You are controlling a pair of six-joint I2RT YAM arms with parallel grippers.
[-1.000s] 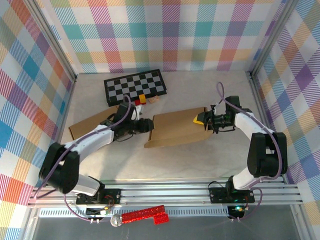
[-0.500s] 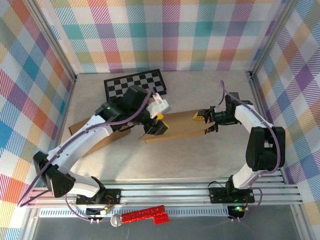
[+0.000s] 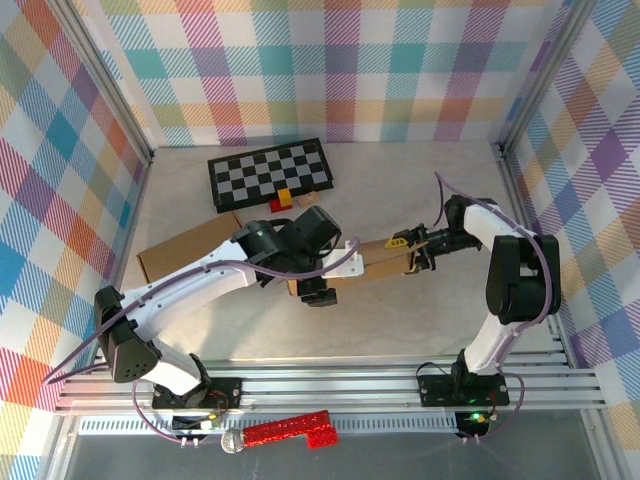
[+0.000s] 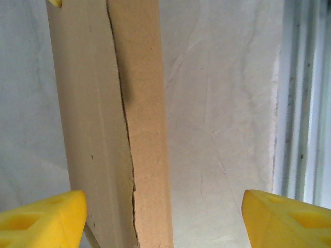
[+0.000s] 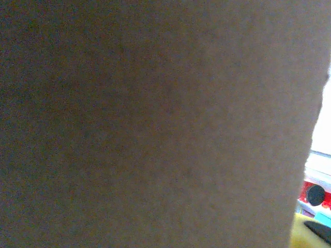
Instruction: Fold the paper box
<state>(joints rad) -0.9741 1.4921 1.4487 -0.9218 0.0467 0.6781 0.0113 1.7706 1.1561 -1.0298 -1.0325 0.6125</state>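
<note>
Top view: paper box [image 3: 370, 262] lies mid-worktop [image 3: 420, 320], right hand [image 3: 408, 252] pinching its right end, left hand [image 3: 318, 287] over its left end; left wrist: fingers [image 4: 41, 217] spread wide, box off-centre, so best centre on the crease before closing; right wrist: cardboard pressed close.

The left end effector [image 3: 318, 290] and the right end effector [image 3: 412, 250] sit inside an enclosure of pastel plaid walls [image 3: 330, 60], which rise behind them and to either side. Beneath them lies the table [image 3: 400, 310], a pale, faintly marbled and creased sheet under even, soft light. A grey metal post [image 3: 115, 90] slants up at the far left corner. Nearer than both end effectors, ribbed aluminium rails [image 3: 340, 385] run along the table's front edge.
</note>
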